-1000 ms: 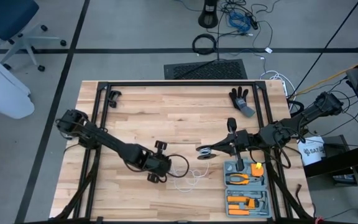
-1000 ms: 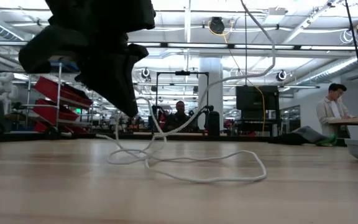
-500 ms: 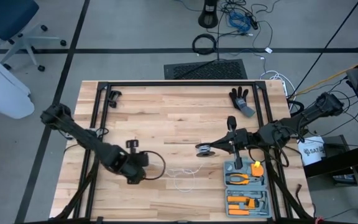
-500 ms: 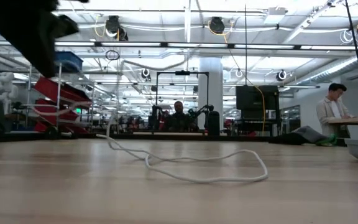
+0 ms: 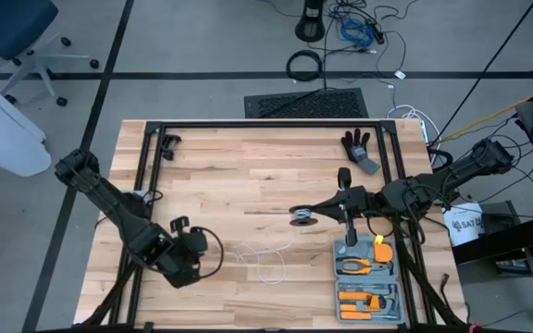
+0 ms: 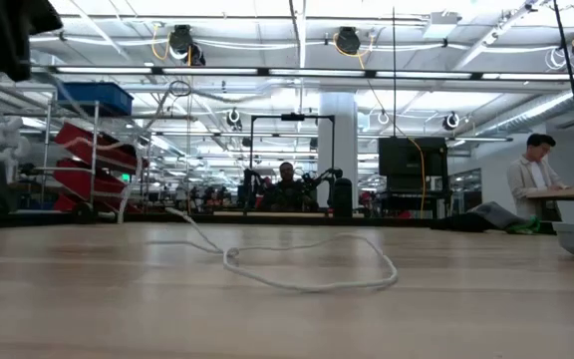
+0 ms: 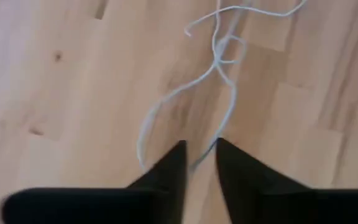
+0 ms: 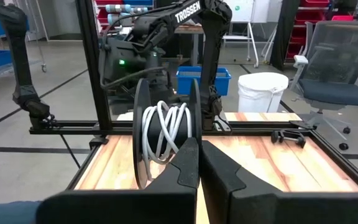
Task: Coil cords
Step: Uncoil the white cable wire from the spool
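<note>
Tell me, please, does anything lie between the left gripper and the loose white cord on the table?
Nothing visible does. The left gripper hangs over bare wood, with the white cord just ahead of its fingertips. The tool tray sits beyond it, on the right arm's side.

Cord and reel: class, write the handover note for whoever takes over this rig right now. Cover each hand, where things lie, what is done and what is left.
Left hand: open, raised beside the loose cord, holding nothing.
Right hand: shut on the reel, held upright above the table.
Done: a few white turns are on the reel.
Left: the rest lies in slack loops on the table; wind it on.
</note>
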### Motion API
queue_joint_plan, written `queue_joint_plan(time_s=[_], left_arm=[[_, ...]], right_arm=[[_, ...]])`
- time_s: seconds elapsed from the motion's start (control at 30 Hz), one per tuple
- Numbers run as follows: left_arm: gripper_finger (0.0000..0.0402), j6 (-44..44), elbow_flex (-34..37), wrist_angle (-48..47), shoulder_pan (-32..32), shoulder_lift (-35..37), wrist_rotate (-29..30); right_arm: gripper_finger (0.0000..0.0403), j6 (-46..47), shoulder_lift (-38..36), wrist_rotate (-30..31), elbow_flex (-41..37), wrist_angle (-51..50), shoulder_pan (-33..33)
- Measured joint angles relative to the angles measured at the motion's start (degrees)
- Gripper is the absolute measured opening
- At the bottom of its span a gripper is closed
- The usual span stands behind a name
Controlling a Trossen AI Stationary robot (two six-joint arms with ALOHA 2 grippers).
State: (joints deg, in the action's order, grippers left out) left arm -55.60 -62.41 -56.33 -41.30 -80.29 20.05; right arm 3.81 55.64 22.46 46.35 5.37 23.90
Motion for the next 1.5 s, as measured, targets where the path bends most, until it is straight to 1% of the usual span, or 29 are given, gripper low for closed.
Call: queue_joint_plan(time_s=[0.07,0.13,0.2,0.27,0.33,0.4,0.43,0.53,0.63,0.7,0.8,0.93,1.0,1.2,1.43,1.47,1.5], left_arm=[[0.0152,-1.1,0.0,0.3,-0.5,0.0,2.7],[0.0193,-1.1,0.0,1.4,-1.1,0.0,7.3],[0.0226,-0.1,0.0,5.7,-1.3,0.0,12.9],[0.0247,4.8,0.0,13.3,-1.1,0.0,20.2],[0.0256,12.7,0.0,24.1,-0.6,-0.4,27.7],[0.0258,22.1,0.0,36.7,0.4,-1.3,32.4],[0.0259,26.3,0.0,42.8,1.0,-2.0,33.4],[0.0259,37.5,0.0,59.6,3.0,-4.6,33.8],[0.0259,44.7,0.0,72.9,5.4,-8.3,33.8],[0.0260,47.0,0.0,78.7,7.0,-10.8,33.3],[0.0260,46.7,0.0,85.5,9.4,-14.8,31.2],[0.0260,48.6,0.0,95.3,11.3,-20.7,31.0],[0.0260,50.2,0.0,98.9,11.9,-23.0,30.6],[0.0260,51.4,0.0,104.2,13.7,-26.4,23.5],[0.0257,51.3,0.0,105.4,14.7,-26.5,20.0],[0.0253,50.0,0.0,105.6,15.1,-26.5,18.9],[0.0248,48.8,0.0,105.6,15.9,-26.5,16.6]], right_arm=[[0.0000,0.0,0.0,0.0,0.0,0.0,0.0],[0.0000,0.0,0.0,0.0,0.0,0.0,0.0],[0.0000,0.0,0.0,0.0,0.0,0.0,0.0],[0.0000,0.0,0.0,0.0,0.0,0.0,0.0],[0.0000,-0.2,0.0,0.0,0.0,0.0,0.0],[0.0000,-0.8,0.0,0.0,0.0,0.0,0.0],[0.0000,-1.4,0.0,0.0,0.0,0.0,0.0],[0.0000,-2.2,0.0,0.0,0.0,0.0,0.0],[0.0000,-2.2,0.0,0.0,0.0,0.0,0.0],[0.0000,-2.2,0.0,0.0,0.0,0.0,0.0],[0.0000,-2.2,0.0,0.0,0.0,0.0,0.0],[0.0000,-2.2,0.0,0.0,0.0,0.0,0.0],[0.0000,-2.2,0.0,0.0,0.0,0.0,0.0],[0.0000,-2.2,0.0,0.0,0.0,-0.1,0.0],[0.0000,-2.2,0.0,0.0,0.0,-0.6,0.0],[0.0000,-2.2,0.0,0.0,0.0,-0.6,0.0],[0.0000,-2.2,0.0,0.0,0.0,-0.6,0.0]])
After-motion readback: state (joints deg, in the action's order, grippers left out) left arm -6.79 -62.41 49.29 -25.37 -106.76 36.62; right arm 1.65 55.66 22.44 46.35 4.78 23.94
